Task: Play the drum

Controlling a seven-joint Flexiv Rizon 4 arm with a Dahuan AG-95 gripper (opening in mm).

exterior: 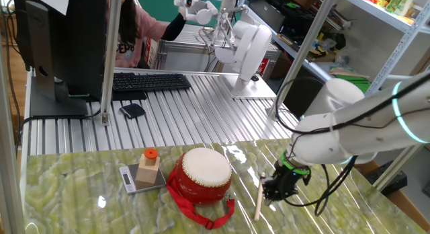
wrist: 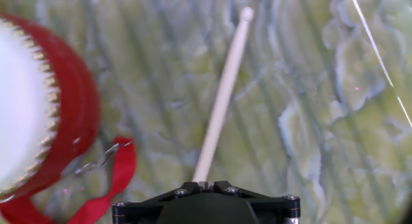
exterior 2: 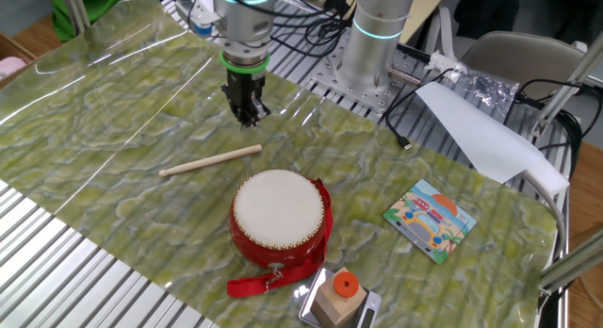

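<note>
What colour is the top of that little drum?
The drum has a cream-white skin top over a glossy red body. It shows best in the other fixed view, looking down on it.

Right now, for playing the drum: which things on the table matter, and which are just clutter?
Belongs to the job:
- drum, red body, white skin
- drumstick, flat on the mat beside the drum, not held
- gripper, above the mat near one end of the stick

Just lying about:
- wooden block with orange cap, on a small scale
- picture card
- keyboard
</note>
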